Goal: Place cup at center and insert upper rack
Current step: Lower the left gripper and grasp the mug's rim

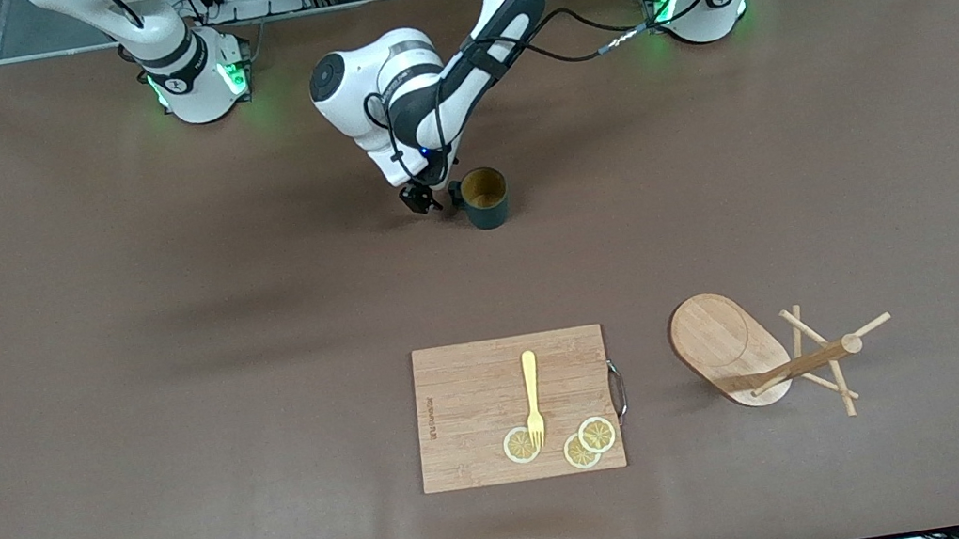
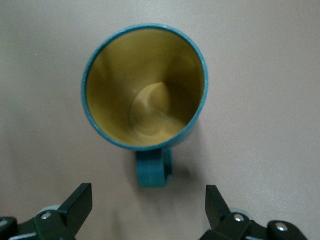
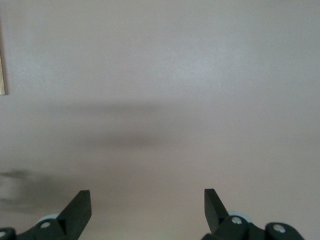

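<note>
- Left gripper is down low at the table, right beside the cup, on the handle side, toward the right arm's end.
- The cup stands upright, mouth up, near the middle of the table's width and farther from the front camera than the cutting board.
- In the left wrist view the fingers are spread wide, holding nothing, and the cup's handle points straight into the gap between them (that alignment is what a grasp here would depend on).
- My read: a short advance along the handle's line, then a squeeze.
- The upper rack stands upright on its base, post pointing up, toward the left arm's end, beside the cutting board and well apart from the cup.
- Right gripper waits over bare table, fingers wide, empty.
</note>
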